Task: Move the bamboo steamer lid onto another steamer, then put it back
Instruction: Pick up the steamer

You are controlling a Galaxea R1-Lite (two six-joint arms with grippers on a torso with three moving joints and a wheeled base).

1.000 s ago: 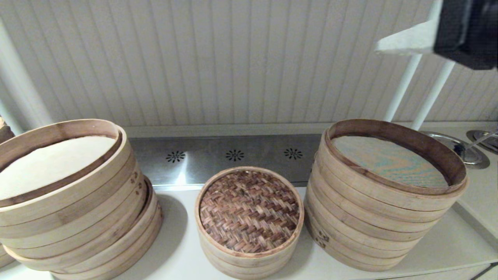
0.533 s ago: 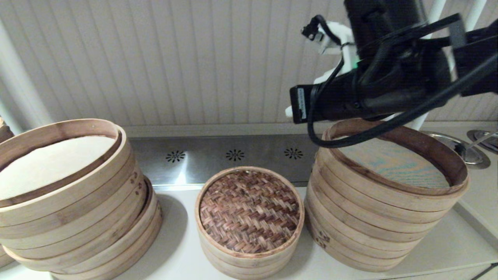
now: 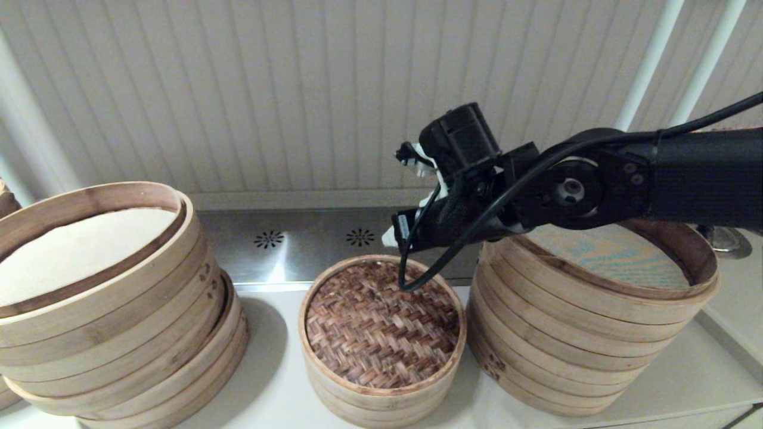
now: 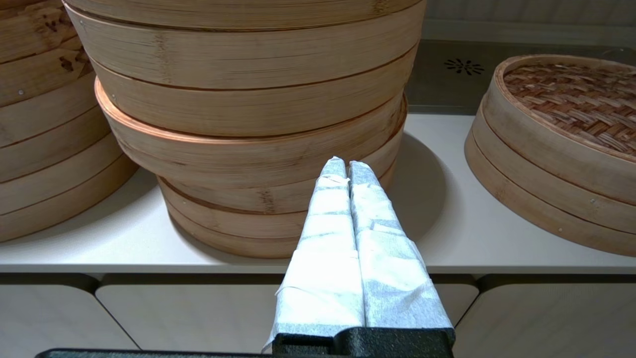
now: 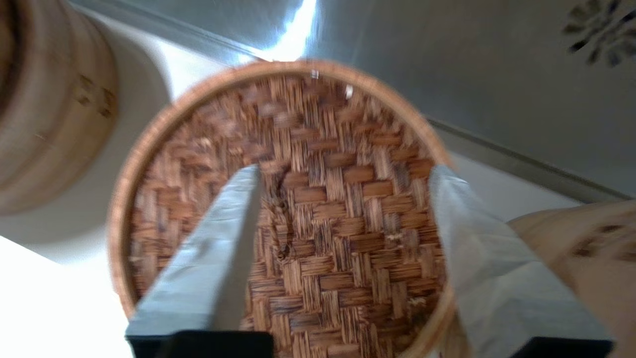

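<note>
**Right arm lowered over the lidded steamer; lid not yet gripped**

Since the frame half a second ago I see my right arm has come down and forward from high at the upper right, and its wrist now hangs just above the far edge of the small centre steamer. Nothing on the counter has shifted.

Left to right in the head view: a tall stack of bamboo steamers [image 3: 113, 310] stands at the left, its top tier lined with pale cloth. The left wrist view shows my left gripper [image 4: 347, 169] low at the counter front, facing the base of that stack [image 4: 248, 124], its wrapped fingers [image 4: 328, 233] pressed together with nothing between them.

At centre, the bamboo steamer lid [image 3: 381, 325] sits seated on the small bamboo steamer [image 3: 375, 402], between the two stacks and just in front of the steel vent strip [image 3: 316, 238]. The right wrist view shows my right gripper [image 5: 343, 171] above the lid [image 5: 328, 238], fingers [image 5: 223, 238] spread wide apart; I cannot tell whether they touch the weave.

At the right stands a second tall stack [image 3: 590, 333], under the right arm's forearm. I see no low, uncovered single basket in any view.
</note>
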